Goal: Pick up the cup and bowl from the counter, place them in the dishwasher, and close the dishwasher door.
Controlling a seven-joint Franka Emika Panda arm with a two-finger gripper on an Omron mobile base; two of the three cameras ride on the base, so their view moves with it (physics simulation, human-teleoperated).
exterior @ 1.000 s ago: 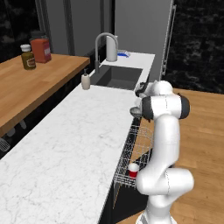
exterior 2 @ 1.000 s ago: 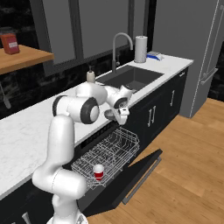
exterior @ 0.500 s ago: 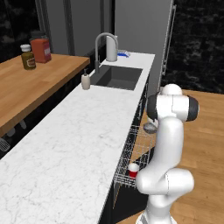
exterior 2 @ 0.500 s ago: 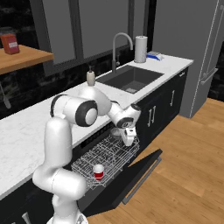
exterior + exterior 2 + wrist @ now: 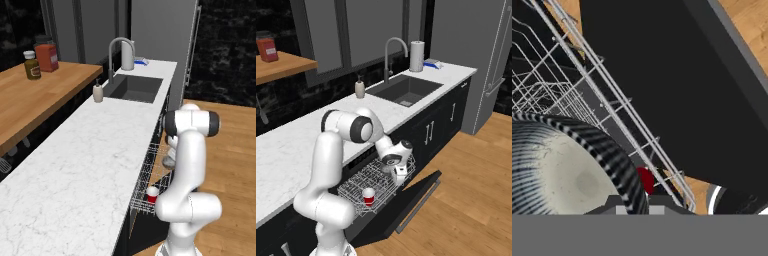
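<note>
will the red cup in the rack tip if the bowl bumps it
Probably: the cup stands upright, tapered to a narrow base, with wire under it. It looks light. The bowl, pinched at its rim in the gripper, seems rigid, so a knock would carry.

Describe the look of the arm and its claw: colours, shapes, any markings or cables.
The arm is glossy white, built of thick rounded tube segments with bulbous elbows. Dark grey to black bands and end caps mark the joints, such as the shoulder cap. The claw is a small white block on a wrist with a dark round cap. No cables, logos or markings are visible.
</note>
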